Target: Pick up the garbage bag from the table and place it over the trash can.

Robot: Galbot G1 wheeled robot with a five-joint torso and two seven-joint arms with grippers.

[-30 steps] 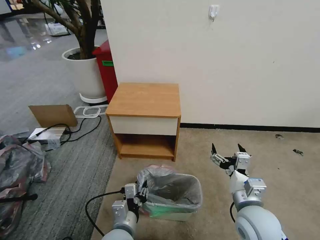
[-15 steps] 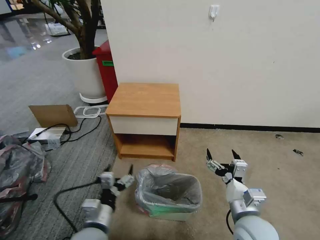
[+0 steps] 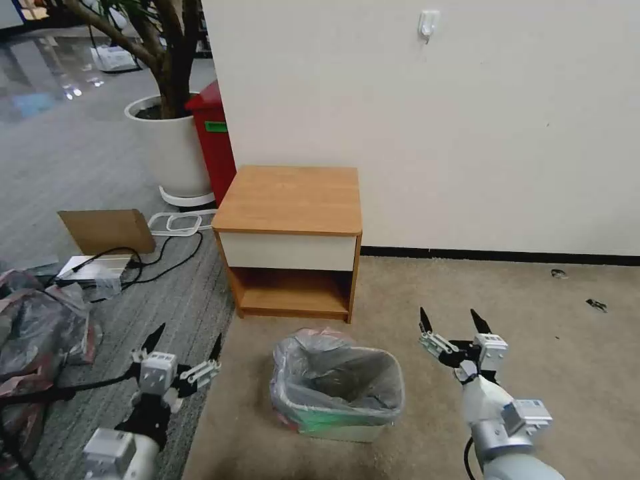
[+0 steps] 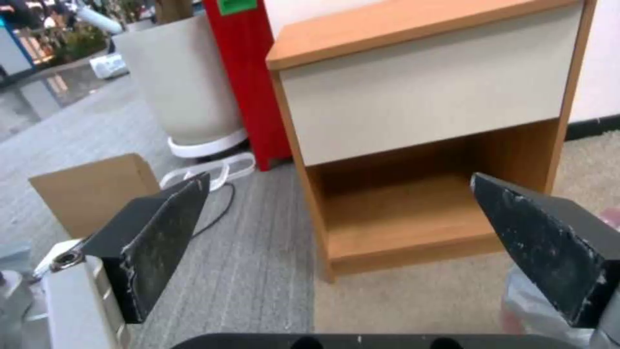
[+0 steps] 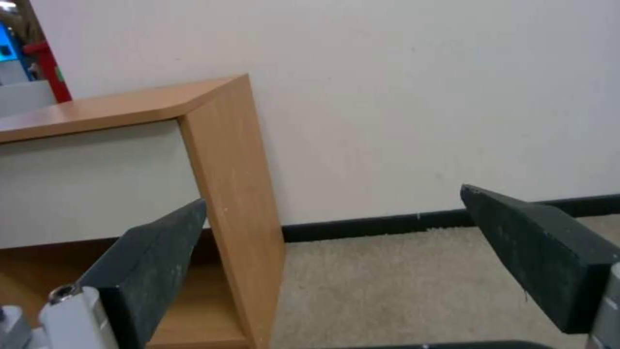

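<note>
Grey translucent garbage bag [image 3: 347, 373] sits lining the trash can [image 3: 347, 427], its pinkish rim folded out over the can's rolled edge, wrinkled film bunched highest at the back corner. Can stands on beige carpet just in front of the desk [image 3: 290, 200], apart from it. Desk top bare; white drawer front and lower shelf face the robot. Left pincer [image 3: 180, 352] hovers over the grey striped carpet, off to the can's left side, well apart from it, fingers spread wide and gripping nothing; left wrist view looks between the dark fingers [image 4: 162, 237] at the desk's front. Right pincer [image 3: 453, 327] hangs to the can's right over beige carpet, also released, holding nothing. Red bin [image 3: 213, 140] and white plant pot [image 3: 170, 150] stand beyond the desk's left side.
</note>
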